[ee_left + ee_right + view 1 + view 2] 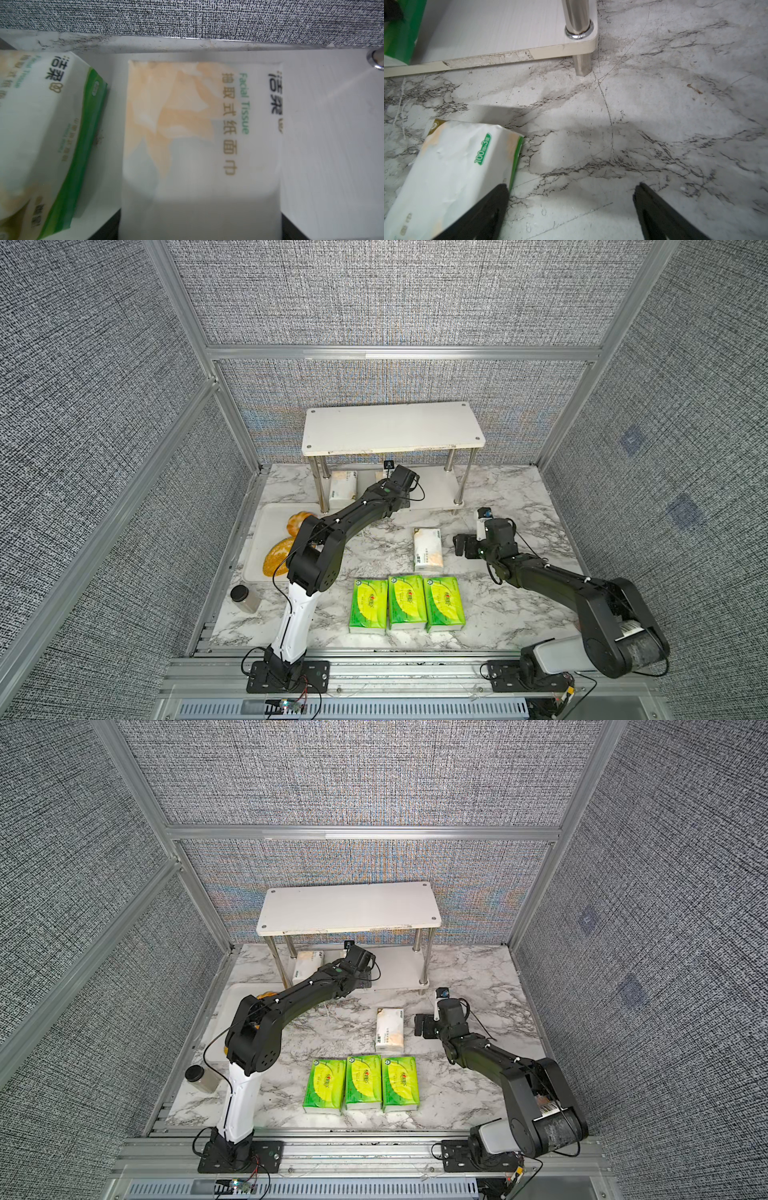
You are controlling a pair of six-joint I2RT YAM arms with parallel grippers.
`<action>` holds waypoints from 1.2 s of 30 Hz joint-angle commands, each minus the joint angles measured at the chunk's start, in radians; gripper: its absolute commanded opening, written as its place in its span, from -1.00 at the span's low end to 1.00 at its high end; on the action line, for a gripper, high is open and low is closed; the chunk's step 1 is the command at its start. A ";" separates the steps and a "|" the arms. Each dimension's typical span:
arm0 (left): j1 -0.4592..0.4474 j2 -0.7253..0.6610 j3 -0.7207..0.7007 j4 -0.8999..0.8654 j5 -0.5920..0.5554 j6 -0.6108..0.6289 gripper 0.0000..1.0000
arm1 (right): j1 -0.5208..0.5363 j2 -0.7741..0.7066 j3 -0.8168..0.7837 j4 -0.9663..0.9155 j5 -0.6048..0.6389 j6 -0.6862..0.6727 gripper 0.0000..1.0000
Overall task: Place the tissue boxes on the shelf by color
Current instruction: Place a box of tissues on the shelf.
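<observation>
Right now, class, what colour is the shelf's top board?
The top board is white, clearest in a top view.

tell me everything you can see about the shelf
The shelf is a small two-tier rack: two white boards on four shiny metal legs, screws at the top board's corners. It stands upright at the back of the marble table, by the wall. The top board is bare; the front edges look chipped. On the lower board are a white pack near its left end and a second pack, clamped in the left gripper.
</observation>
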 commanded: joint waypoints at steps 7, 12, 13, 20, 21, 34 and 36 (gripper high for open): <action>0.006 0.076 0.118 -0.012 0.018 0.029 0.67 | 0.006 0.000 0.006 0.025 0.000 0.002 0.98; 0.006 0.112 0.180 -0.048 0.021 0.015 0.68 | 0.009 -0.001 0.000 0.027 0.002 0.005 0.98; 0.006 0.121 0.193 -0.059 0.015 0.012 0.69 | 0.010 -0.002 -0.001 0.026 0.002 0.005 0.98; 0.006 0.148 0.228 -0.103 0.010 -0.001 0.77 | 0.011 -0.005 -0.004 0.029 0.002 0.007 0.98; 0.006 0.148 0.229 -0.107 0.010 -0.005 0.79 | 0.011 -0.003 -0.007 0.029 0.002 0.007 0.98; 0.007 0.099 0.220 -0.100 0.032 0.002 0.93 | 0.014 -0.007 -0.010 0.029 0.002 0.006 0.98; 0.007 0.091 0.220 -0.100 0.037 0.003 0.93 | 0.014 -0.008 -0.010 0.029 0.002 0.008 0.98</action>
